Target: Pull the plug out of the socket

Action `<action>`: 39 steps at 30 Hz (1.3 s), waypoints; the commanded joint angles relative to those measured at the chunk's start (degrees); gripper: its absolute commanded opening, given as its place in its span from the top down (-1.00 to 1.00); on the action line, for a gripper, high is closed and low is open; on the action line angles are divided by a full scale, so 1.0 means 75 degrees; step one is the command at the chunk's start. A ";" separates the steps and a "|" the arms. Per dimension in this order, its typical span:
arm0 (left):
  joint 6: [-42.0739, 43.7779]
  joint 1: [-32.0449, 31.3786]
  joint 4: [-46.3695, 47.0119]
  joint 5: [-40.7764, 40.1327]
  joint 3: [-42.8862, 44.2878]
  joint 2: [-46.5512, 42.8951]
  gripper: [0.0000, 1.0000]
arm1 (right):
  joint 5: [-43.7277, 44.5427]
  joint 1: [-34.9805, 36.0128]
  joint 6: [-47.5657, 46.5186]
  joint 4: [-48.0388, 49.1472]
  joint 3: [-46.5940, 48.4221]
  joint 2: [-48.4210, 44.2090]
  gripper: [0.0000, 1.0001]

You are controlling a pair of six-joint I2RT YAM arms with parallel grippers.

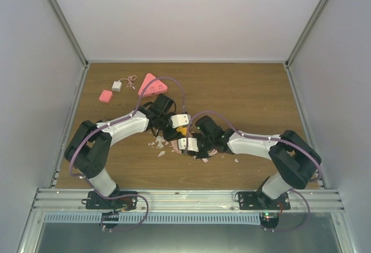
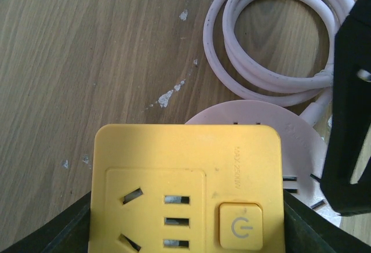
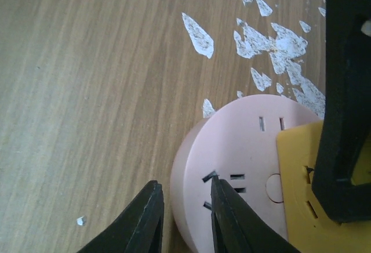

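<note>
Step in hand: only the left grip set, separation not yet made.

The yellow adapter plug [image 2: 188, 189] sits seated on the round pink socket [image 3: 232, 160] near the centre of the table [image 3: 87, 90], between the two arms. No gap shows between plug and socket face.

Left gripper [image 2: 185, 227] is clamped on the yellow adapter plug, one dark finger against each side of the block. Right gripper [image 3: 185, 218] is partly open and still opening; its fingers [image 3: 142, 224] straddle the socket's rim, one outside the wall and one on the top face, not yet pinching the edge.

The socket's white cable [image 2: 232, 50] lies coiled just beside it, clear of both grips. White flakes [image 3: 272, 38] are scattered on the wood near the socket; they do not affect the work.

Next move, as judged: the right arm holds the socket down while the left draws the plug straight off along its pins — not at a tilt. Main risk is the narrow rim pinch slipping, so that the socket lifts with the plug.
</note>
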 commanded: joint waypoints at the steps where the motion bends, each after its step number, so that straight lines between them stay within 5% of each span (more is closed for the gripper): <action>1: -0.0109 -0.0025 0.0187 0.0373 -0.0163 -0.0011 0.52 | 0.0365 0.0084 -0.0193 0.0398 0.0121 0.0224 0.47; 10: 0.0005 -0.0037 0.0101 0.0520 -0.0096 -0.0056 0.53 | 0.0647 0.0145 -0.0340 0.0244 0.0202 0.0672 0.27; 39: -0.0006 0.0073 -0.0831 0.2182 0.0676 -0.0177 0.68 | 0.0532 0.0024 -0.0136 -0.0367 0.0383 0.1258 0.53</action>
